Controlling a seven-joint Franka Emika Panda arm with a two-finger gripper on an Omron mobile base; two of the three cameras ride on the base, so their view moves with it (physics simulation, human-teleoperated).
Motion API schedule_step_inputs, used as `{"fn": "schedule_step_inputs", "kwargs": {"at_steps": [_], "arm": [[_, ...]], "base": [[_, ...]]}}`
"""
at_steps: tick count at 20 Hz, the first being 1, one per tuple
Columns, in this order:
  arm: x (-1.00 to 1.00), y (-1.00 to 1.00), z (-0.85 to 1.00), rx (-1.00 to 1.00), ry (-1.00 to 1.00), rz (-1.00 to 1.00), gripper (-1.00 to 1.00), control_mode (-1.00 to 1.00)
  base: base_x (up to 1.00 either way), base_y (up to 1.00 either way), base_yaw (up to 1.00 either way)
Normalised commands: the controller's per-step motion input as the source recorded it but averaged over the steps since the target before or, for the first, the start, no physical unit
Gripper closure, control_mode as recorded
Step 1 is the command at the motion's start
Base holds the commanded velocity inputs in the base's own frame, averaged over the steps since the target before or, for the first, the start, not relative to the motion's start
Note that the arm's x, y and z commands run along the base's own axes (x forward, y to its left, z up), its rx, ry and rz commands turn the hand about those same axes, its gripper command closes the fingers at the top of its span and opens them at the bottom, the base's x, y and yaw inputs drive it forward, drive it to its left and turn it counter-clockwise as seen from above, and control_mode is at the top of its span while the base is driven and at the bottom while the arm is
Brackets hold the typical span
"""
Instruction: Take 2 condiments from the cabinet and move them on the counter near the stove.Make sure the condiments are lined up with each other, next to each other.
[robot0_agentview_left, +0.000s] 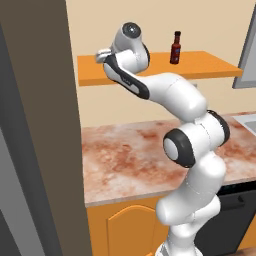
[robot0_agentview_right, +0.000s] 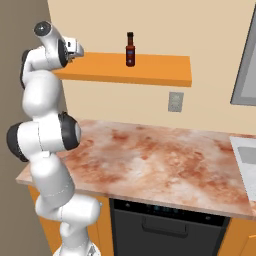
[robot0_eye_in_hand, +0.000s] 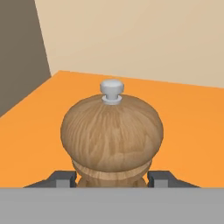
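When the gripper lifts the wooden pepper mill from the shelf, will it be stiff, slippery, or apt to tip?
The pepper mill looks like solid wood, so probably stiff. Its rounded, smooth head may slip somewhat between the fingertips set at its narrow neck. The wide top suggests it could tip or roll on the orange shelf if released.

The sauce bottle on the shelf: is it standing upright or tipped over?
Upright. The sauce bottle stands on its base on the shelf, with its black cap pointing straight up.
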Motion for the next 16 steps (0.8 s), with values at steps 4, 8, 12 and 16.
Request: {"fn": "schedule_step_inputs", "kwargs": {"at_steps": [4,8,12,16], "arm": [[-0.91,-0.48,0.18,0.0,-0.22,0.06,1.0,-1.0],[-1.0,-0.61,0.27,0.0,-0.32,0.03,1.0,-1.0],[-1.0,-0.65,0.5,0.0,-0.12,0.0,1.0,-1.0],[-1.0,-0.49,0.54,0.0,0.0,0.0,1.0,-1.0]], "base": [[0.0,0.0,0.0],[0.0,0.0,0.0],[0.0,0.0,0.0],[0.0,0.0,0.0]]}}
